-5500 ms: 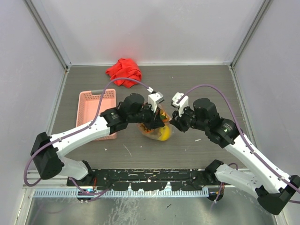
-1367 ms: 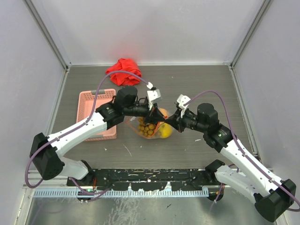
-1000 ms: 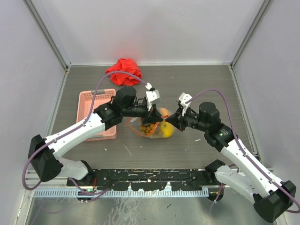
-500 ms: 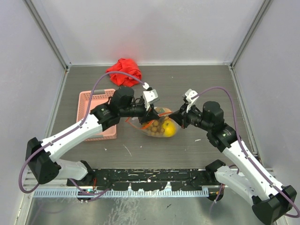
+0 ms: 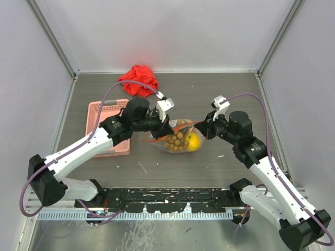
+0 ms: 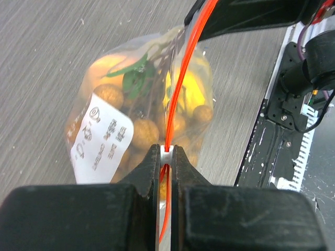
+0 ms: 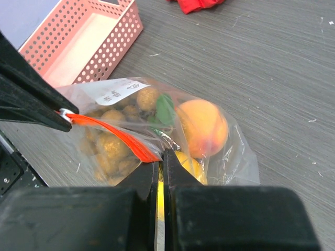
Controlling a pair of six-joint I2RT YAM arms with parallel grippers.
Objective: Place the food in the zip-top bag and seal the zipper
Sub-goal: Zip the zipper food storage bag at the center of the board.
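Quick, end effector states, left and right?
Left end effector: closed on the white slider of the thin orange-red zipper strip.
Right end effector: closed on that strip's opposite end.

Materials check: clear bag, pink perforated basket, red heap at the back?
Clear wrinkly zip-top bag: thin glossy plastic film, see-through, creased. Pink perforated basket: likely rigid matte plastic, regular holes. Red crumpled heap: probably soft cloth, folds, no shine.
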